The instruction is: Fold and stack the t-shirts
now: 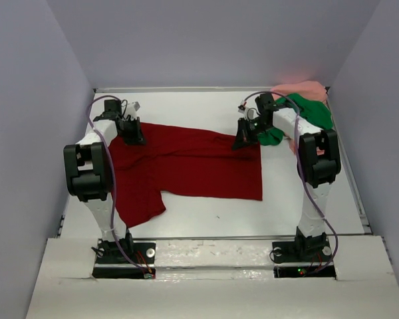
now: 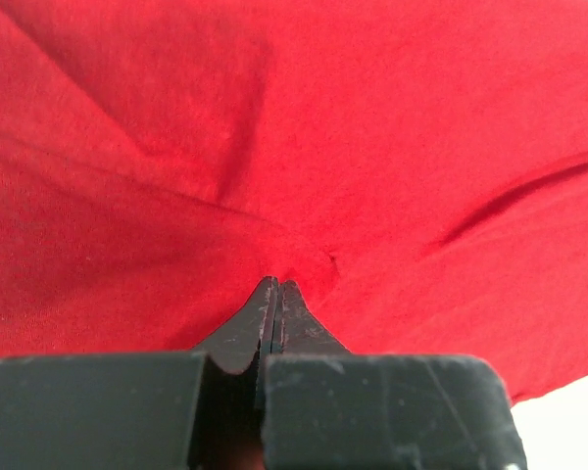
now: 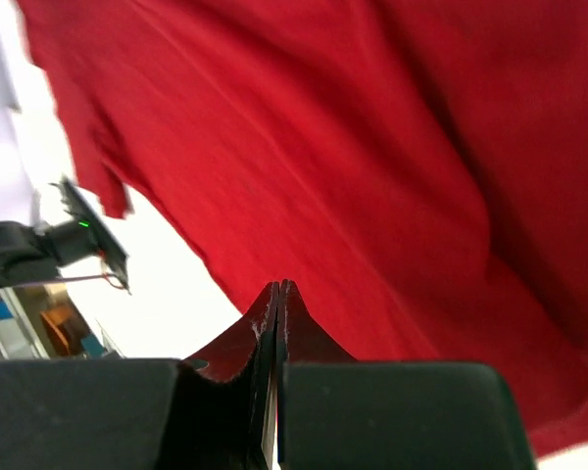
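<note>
The red t-shirt [image 2: 294,127] fills nearly the whole view, its creases fanning out from just below centre. There the left pincer [image 2: 277,284], entering at 6 o'clock, has its jaws pressed together on a small pucker of cloth. A sliver of white worktop [image 2: 568,421] shows at 5 o'clock.

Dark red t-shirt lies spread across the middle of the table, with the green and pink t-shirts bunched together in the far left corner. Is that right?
Not quite. The green t-shirt and the pink t-shirt are bunched together in the far right corner, not the left, as the top external view shows. The rest holds: the dark red t-shirt lies spread across the middle of the table.
</note>
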